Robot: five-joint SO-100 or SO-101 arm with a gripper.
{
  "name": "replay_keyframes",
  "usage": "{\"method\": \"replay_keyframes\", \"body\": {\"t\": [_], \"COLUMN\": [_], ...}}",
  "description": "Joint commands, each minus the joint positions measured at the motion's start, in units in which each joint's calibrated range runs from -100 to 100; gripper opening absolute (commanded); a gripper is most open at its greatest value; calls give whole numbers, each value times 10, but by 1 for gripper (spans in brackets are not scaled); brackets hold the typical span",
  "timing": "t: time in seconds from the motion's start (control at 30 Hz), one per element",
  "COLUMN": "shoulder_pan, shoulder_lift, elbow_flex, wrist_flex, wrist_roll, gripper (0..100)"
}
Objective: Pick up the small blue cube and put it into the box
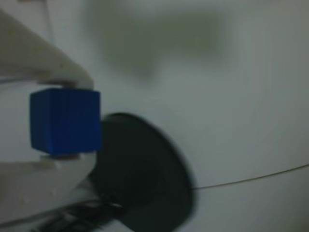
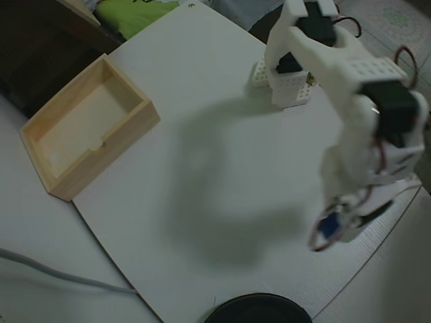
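On my wrist view the white two-finger gripper is clamped on the small bright blue cube, lifted above the white tabletop board. A round black disc lies below it at the board's edge. Overhead, I see the pale wooden open-topped box sitting well apart at the board's far left corner, with green fabric beyond it.

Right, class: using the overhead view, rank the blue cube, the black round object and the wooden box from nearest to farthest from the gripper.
1. Small blue cube: held in the gripper, lower right.
2. Black round object: bottom edge, to the gripper's lower left.
3. Box: far upper left, across the table.
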Motion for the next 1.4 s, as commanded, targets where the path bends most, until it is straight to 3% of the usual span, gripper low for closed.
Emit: {"method": "replay_keyframes", "body": {"t": [0.0,0.67,1.37], "shoulder_pan": [42,365,623], "shoulder_lift": [-49,-98,-72], "elbow_flex": [-34,-43,-22], "wrist_flex": [7,3,-96], "wrist_roll": [15,106,107], "gripper": [10,10,10]}}
